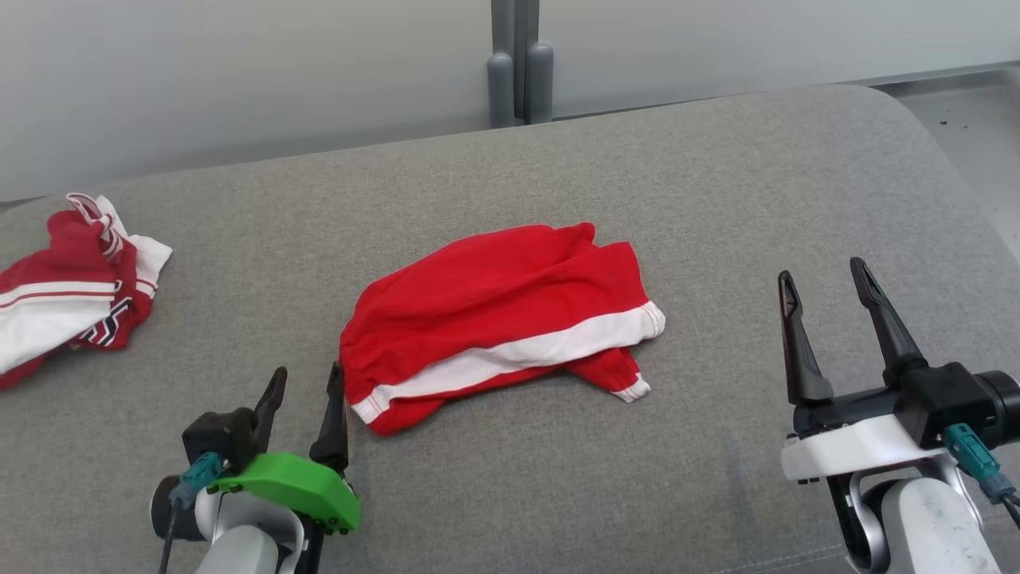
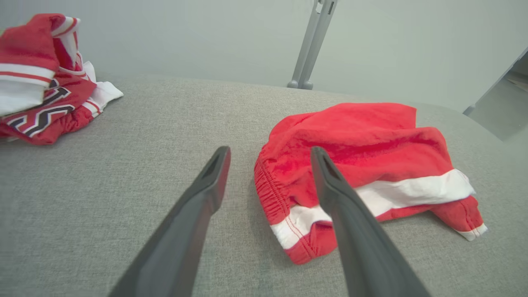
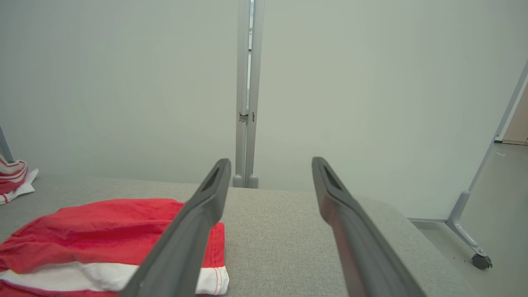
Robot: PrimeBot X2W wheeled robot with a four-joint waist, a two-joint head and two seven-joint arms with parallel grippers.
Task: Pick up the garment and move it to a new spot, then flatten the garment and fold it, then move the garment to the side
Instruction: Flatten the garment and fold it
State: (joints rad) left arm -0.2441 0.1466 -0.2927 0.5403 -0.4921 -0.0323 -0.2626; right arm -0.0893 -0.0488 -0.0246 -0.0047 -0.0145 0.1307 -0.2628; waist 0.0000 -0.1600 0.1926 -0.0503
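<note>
the red garment (image 1: 498, 307) lies crumpled and not yet flat on the grey cushion (image 1: 717, 159), ahead of your two grippers and in the gap between them. its long axis runs crosswise to both pairs of fingers, from the gathered waistband end (image 1: 356, 359) on one side to the white-trimmed leg hem (image 1: 633, 389) on the other. your left gripper (image 1: 307, 369) is much the nearer: the waistband end sits just beside its right finger, a little ahead and to the right of the tips, though you cannot tell whether cloth and finger touch. its fingers are spread wide with nothing between them. your right gripper (image 1: 823, 269) is also spread wide and empty, and the leg hem lies well apart from it, off to its left and slightly short of its tips. a heap of red and white clothes (image 1: 68, 279) sits far to the left of the left gripper, clear of the work. judging by this, the next grasp favours the left arm, with a small shift right and forward onto the waistband, while the right arm needs a long reach left to take the hem.
</note>
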